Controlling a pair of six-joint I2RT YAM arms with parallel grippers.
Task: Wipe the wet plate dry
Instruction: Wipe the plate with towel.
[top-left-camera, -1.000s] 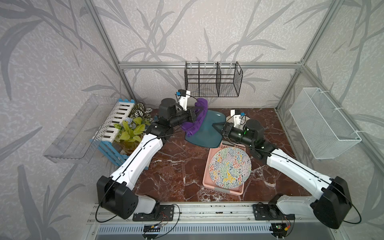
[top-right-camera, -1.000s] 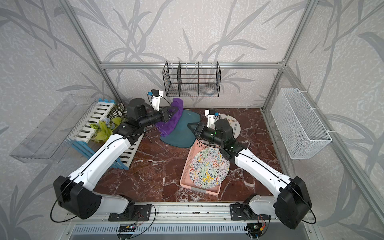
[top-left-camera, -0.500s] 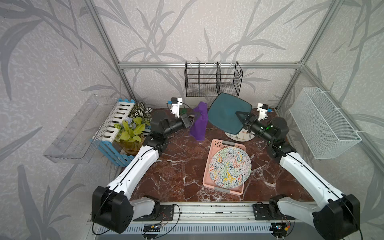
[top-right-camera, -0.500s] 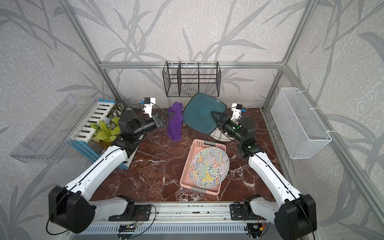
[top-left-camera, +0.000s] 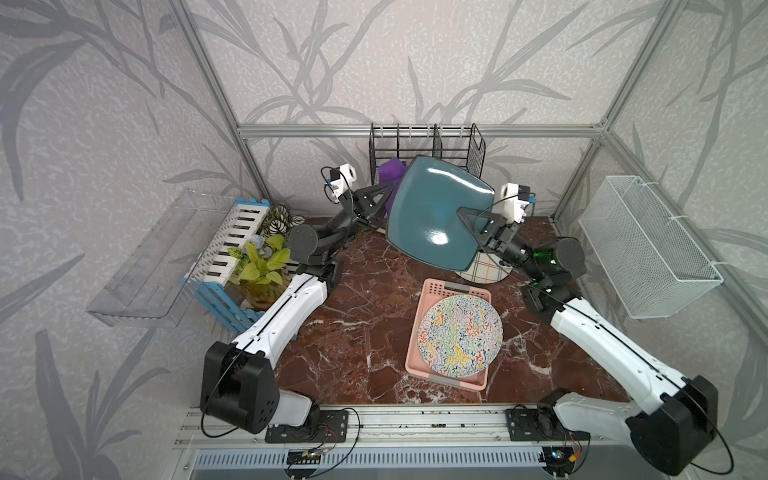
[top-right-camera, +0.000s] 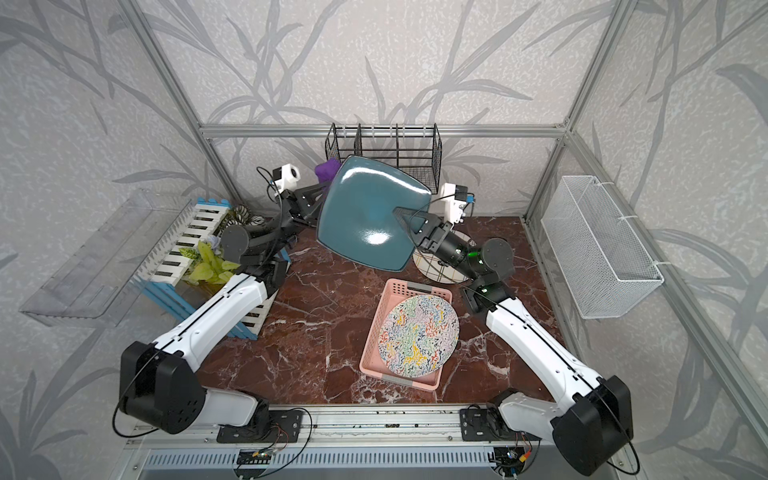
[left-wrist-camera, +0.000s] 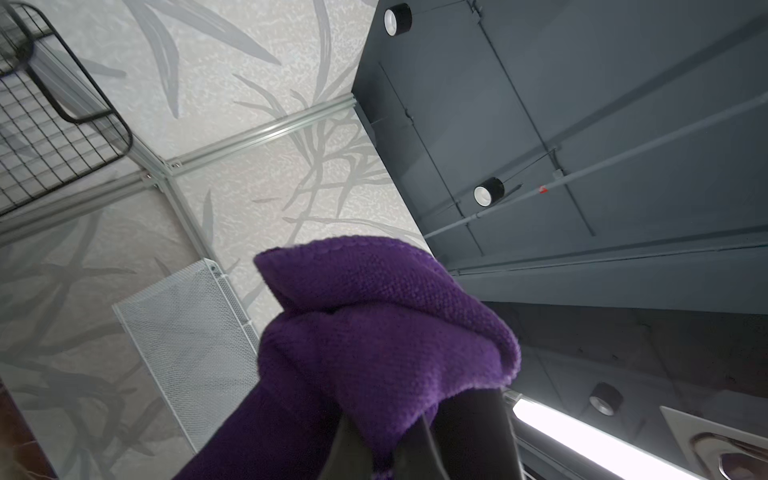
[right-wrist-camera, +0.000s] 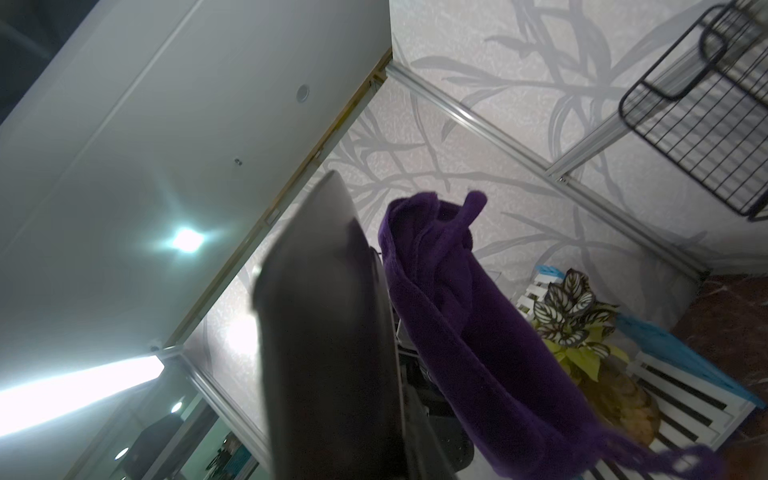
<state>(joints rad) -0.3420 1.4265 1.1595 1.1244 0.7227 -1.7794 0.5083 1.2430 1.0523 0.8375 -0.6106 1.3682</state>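
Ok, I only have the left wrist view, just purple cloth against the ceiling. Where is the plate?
Observer: The teal plate is up in the air, tilted steeply, with the right hand shut on its rim.
Operator: Which side of it is the cloth on?
Observer: The purple cloth is behind it, on the face turned away from the top camera, close beside it; I cannot tell whether they touch.
Operator: What lies on the table?
Observer: A pink tray holding a multicoloured round plate, nearer the front.

Left hand (top-left-camera: 380, 198) and right hand (top-left-camera: 471, 218) aloft, both clamped tight.
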